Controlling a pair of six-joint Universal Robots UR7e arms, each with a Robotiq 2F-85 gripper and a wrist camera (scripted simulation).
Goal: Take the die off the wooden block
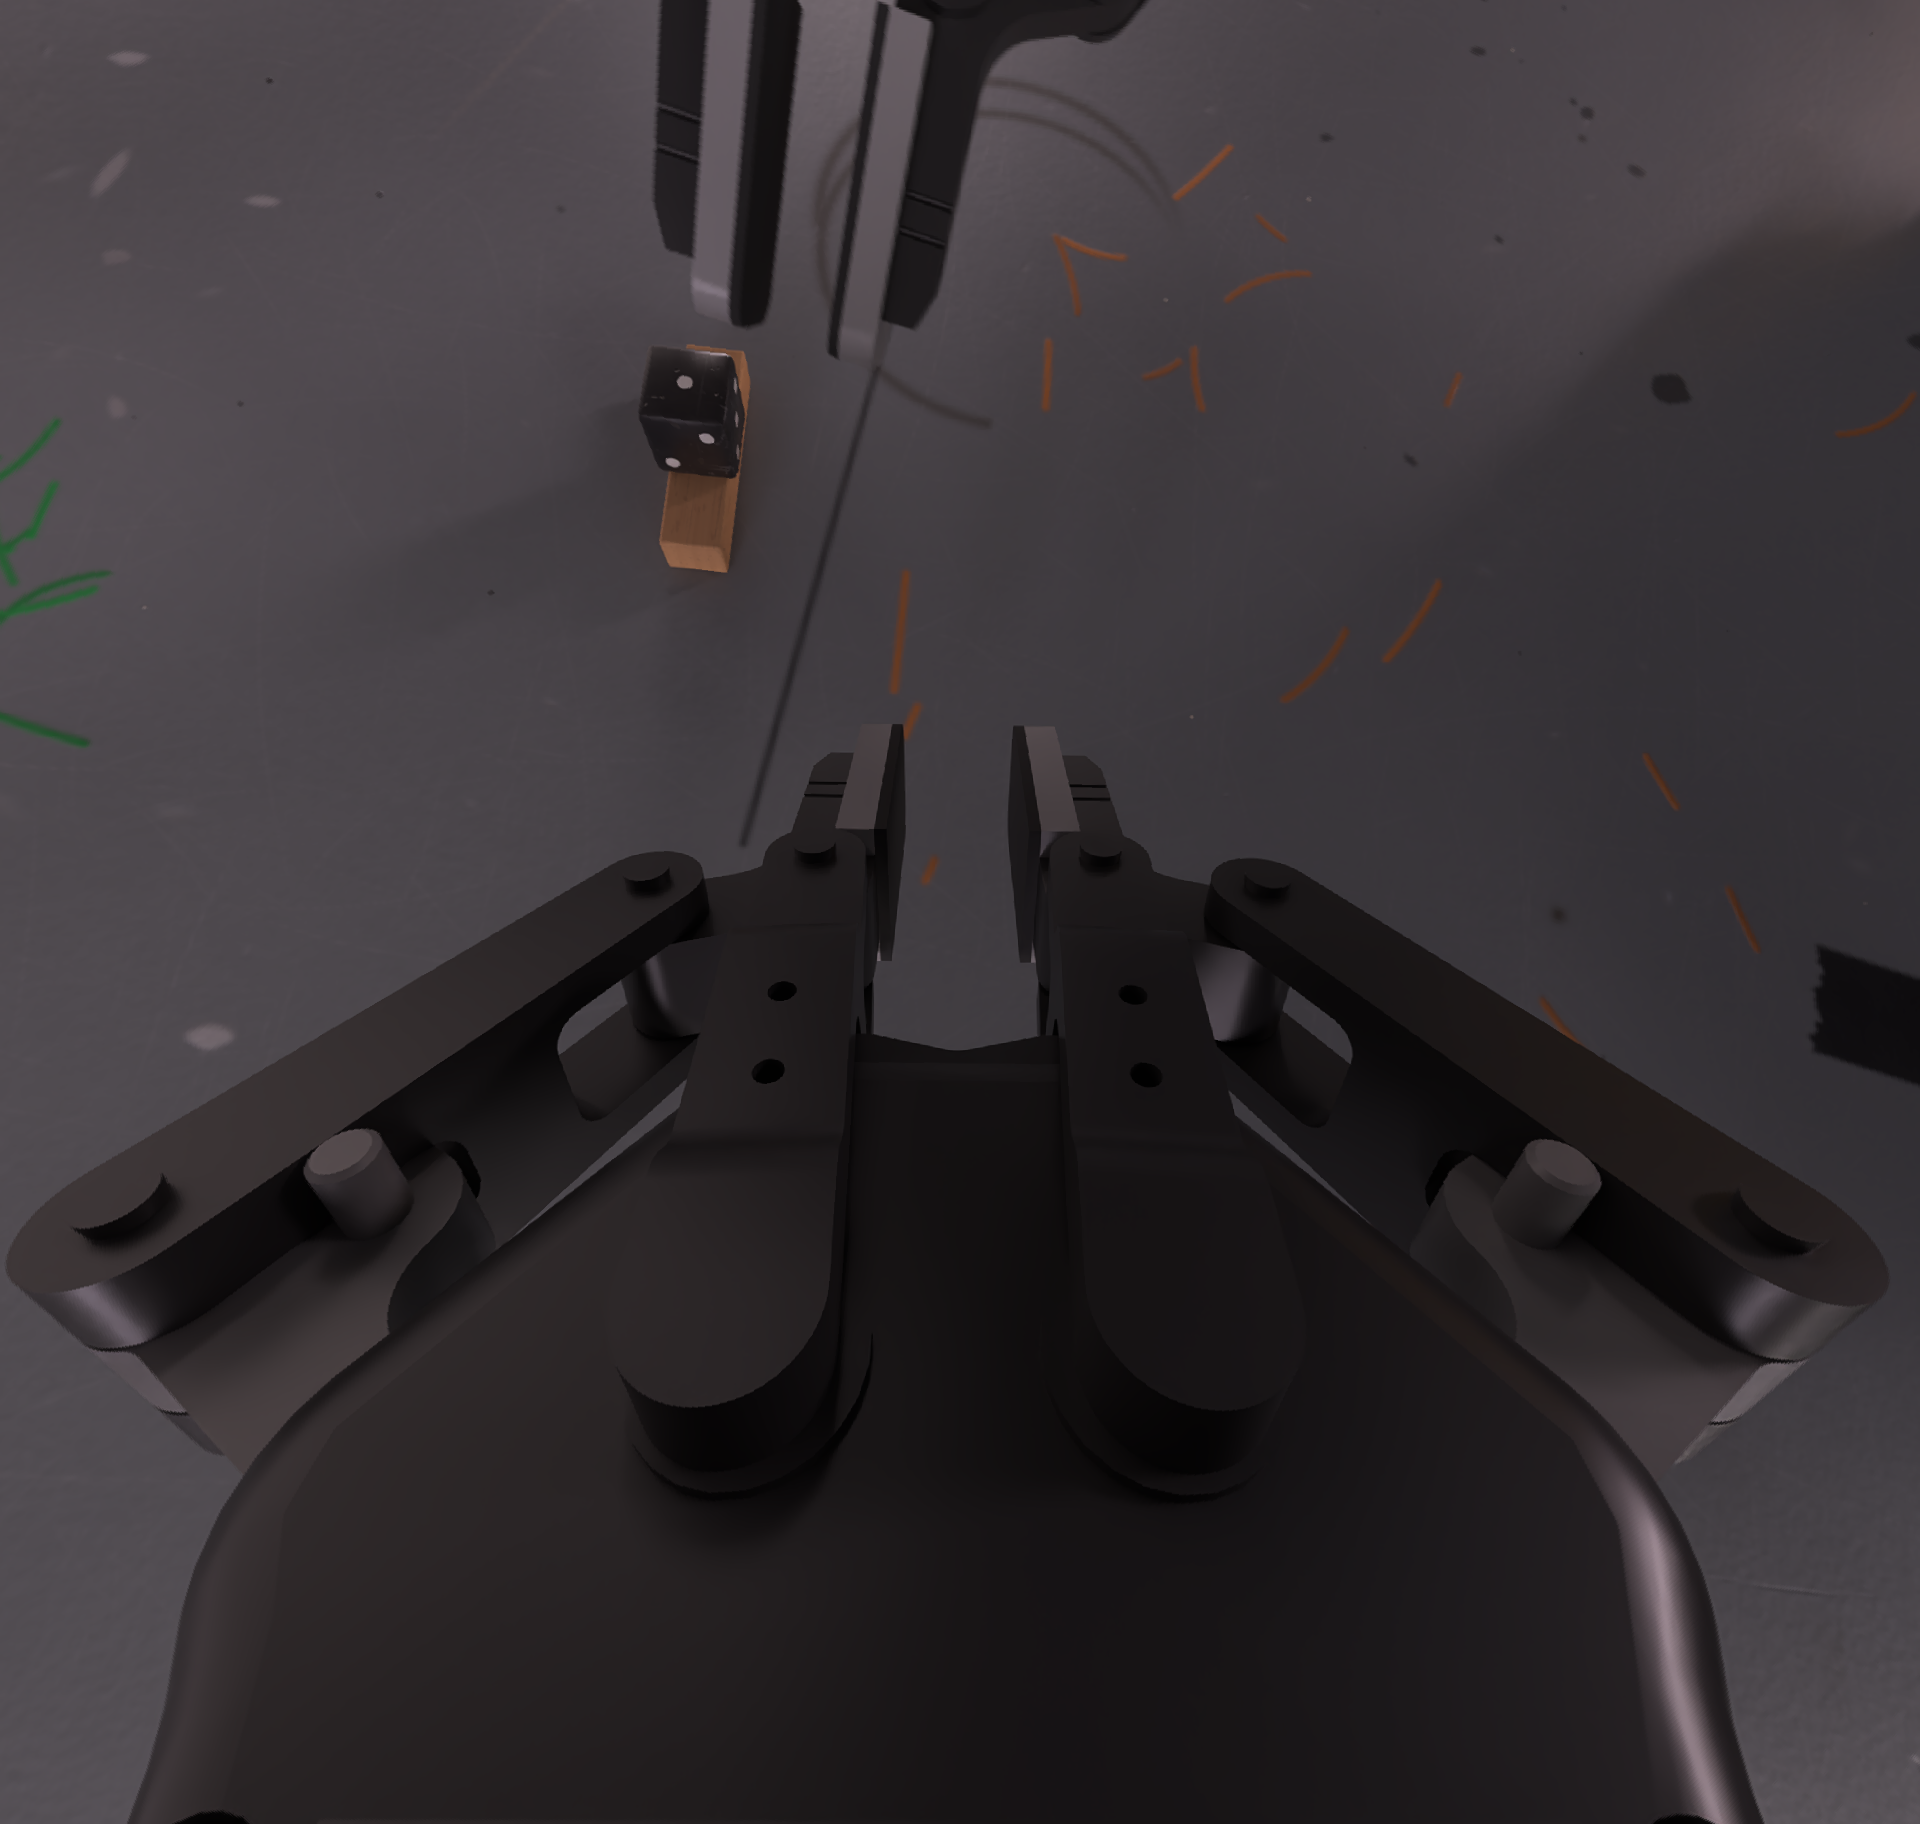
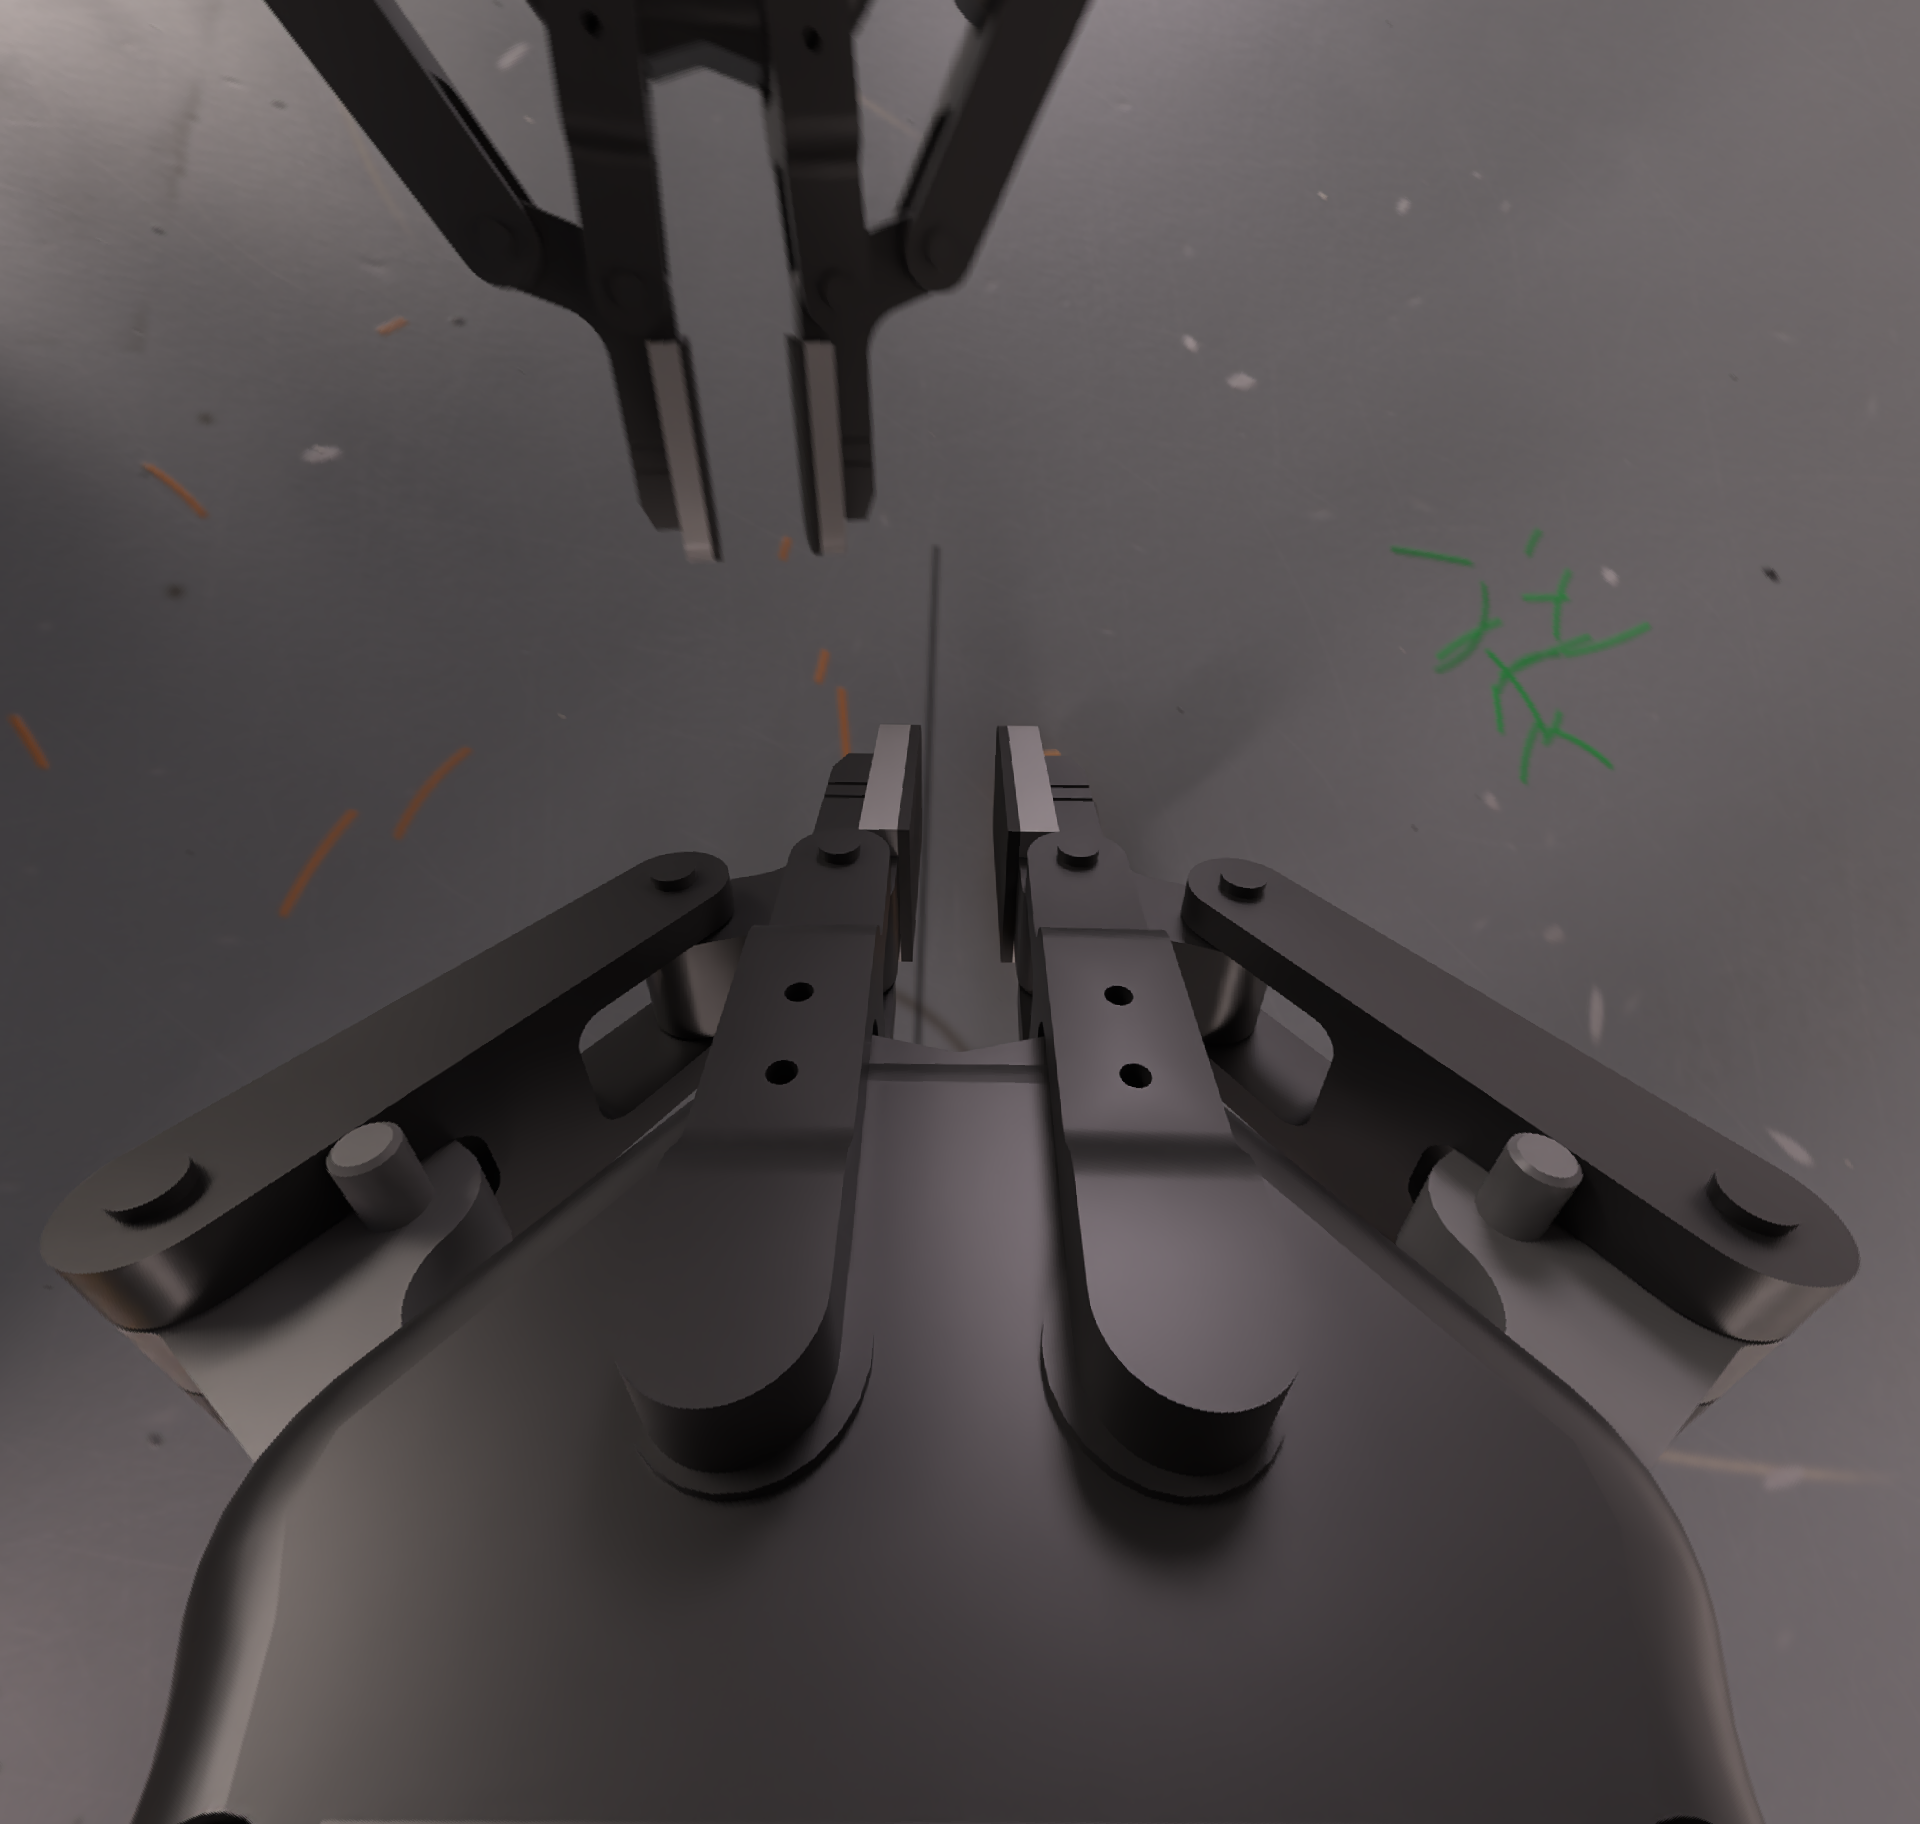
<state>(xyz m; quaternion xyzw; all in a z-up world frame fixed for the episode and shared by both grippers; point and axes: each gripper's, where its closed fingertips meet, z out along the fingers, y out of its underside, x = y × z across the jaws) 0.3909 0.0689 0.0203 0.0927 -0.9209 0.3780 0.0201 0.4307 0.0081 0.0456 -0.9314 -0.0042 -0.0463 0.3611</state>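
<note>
Both pincers empty, black die (image 1: 694, 410) atop wooden block (image 1: 702, 523)

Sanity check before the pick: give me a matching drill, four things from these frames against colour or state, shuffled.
Things:
1. die
2. wooden block
3. left gripper
4. scribble marks on the table's left edge in the left wrist view

Descriptions:
A. green
B. tan, lying on the grey table under another thing
C. black with white pips
D. fingers slightly apart, holding nothing

Pairs: 1-C, 2-B, 3-D, 4-A
</note>
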